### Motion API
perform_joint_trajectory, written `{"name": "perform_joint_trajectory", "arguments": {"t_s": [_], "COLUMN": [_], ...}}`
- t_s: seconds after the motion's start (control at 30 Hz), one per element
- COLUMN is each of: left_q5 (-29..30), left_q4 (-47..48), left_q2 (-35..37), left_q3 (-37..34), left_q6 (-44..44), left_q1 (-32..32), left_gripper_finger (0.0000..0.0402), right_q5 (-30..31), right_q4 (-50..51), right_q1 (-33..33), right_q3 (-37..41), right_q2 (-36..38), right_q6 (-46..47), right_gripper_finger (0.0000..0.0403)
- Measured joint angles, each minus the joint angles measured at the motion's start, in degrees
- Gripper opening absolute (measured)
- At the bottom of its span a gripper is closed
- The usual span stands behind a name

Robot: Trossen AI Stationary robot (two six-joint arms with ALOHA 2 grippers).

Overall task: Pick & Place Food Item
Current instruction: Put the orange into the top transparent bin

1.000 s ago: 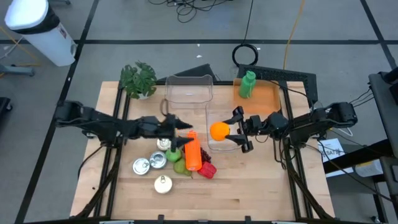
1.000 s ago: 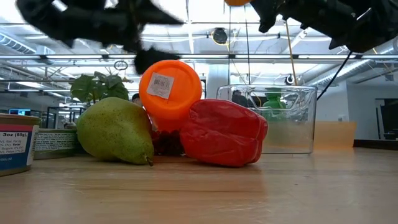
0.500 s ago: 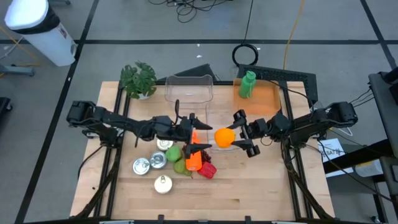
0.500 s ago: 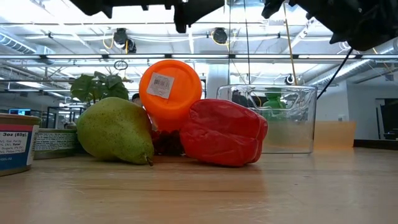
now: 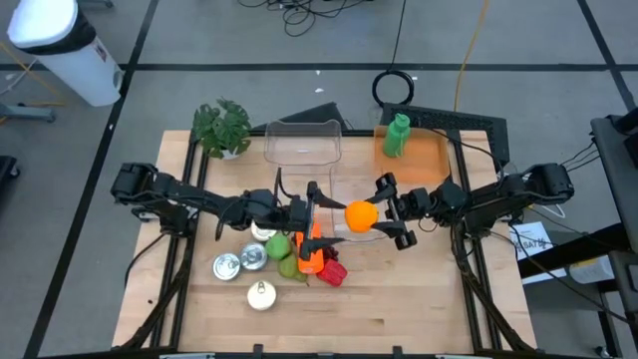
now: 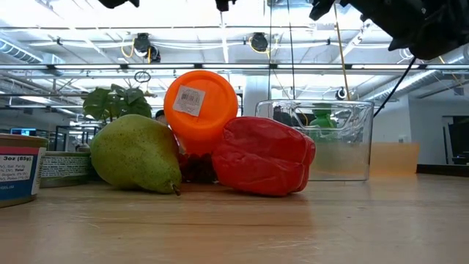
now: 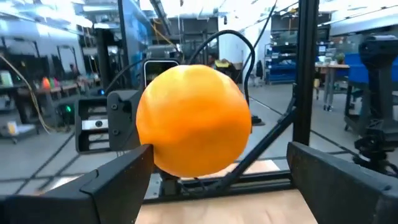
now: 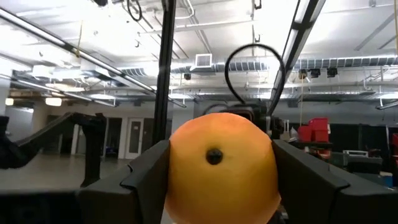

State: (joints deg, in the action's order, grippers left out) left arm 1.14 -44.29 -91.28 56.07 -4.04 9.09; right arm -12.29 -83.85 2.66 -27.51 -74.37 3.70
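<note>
The orange (image 5: 361, 215) is a round fruit held in the air above the table's middle by my right gripper (image 5: 372, 216), which is shut on it. My left gripper (image 5: 323, 211) is open and level, facing the right one. In the left wrist view its two fingers (image 7: 118, 180) stand on either side of the orange (image 7: 194, 121), with a clear gap on one side. The right wrist view shows the orange (image 8: 222, 165) filling the space between the right fingers. My right gripper pinches the orange across its middle (image 8: 180, 168) between the two fingers (image 8: 146, 180). The fingers come tilted upward from the table's right side. The orange is lifted clear of the table and everything on it.
Below the left arm lie a green pear (image 6: 135, 154), a red pepper (image 6: 264, 155) and an orange-capped bottle (image 6: 200, 101), with cans (image 5: 239, 262) beside them. A clear container (image 6: 330, 139) stands under the orange, another (image 5: 302, 142) behind it. A green bottle (image 5: 398, 135) and a plant (image 5: 221, 127) stand at the far edge.
My left gripper has risen from just above the pile of food and moved toward the table's right, up to the orange, so that its fingers now flank it. My right gripper with the orange has shifted slightly toward the near edge.
</note>
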Motion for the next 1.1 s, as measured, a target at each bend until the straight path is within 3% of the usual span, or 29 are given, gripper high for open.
{"name": "perform_joint_trajectory", "arguments": {"t_s": [0.33, 0.53, 0.8, 1.1], "left_q5": [4.0, 4.0, 5.4, 18.6], "left_q4": [-1.1, 0.9, 2.9, 22.9], "left_q2": [-7.6, -7.3, -6.9, 6.9], "left_q3": [7.0, 8.1, 8.1, 8.3], "left_q6": [1.3, -0.2, -0.9, -3.4], "left_q1": [0.0, 0.0, 0.0, 0.0], "left_gripper_finger": [0.0378, 0.0377, 0.0321, 0.0321], "right_q5": [0.3, 0.2, 0.1, 1.2], "right_q4": [1.9, 2.0, 2.5, 5.5], "right_q1": [0.8, 0.8, 0.8, 0.7], "right_q3": [0.0, 0.0, 0.0, 0.0], "right_q2": [-0.1, -0.1, -0.1, 0.0], "right_q6": [-0.3, -0.1, 0.0, 0.3], "right_gripper_finger": [0.0236, 0.0236, 0.0245, 0.0283]}}
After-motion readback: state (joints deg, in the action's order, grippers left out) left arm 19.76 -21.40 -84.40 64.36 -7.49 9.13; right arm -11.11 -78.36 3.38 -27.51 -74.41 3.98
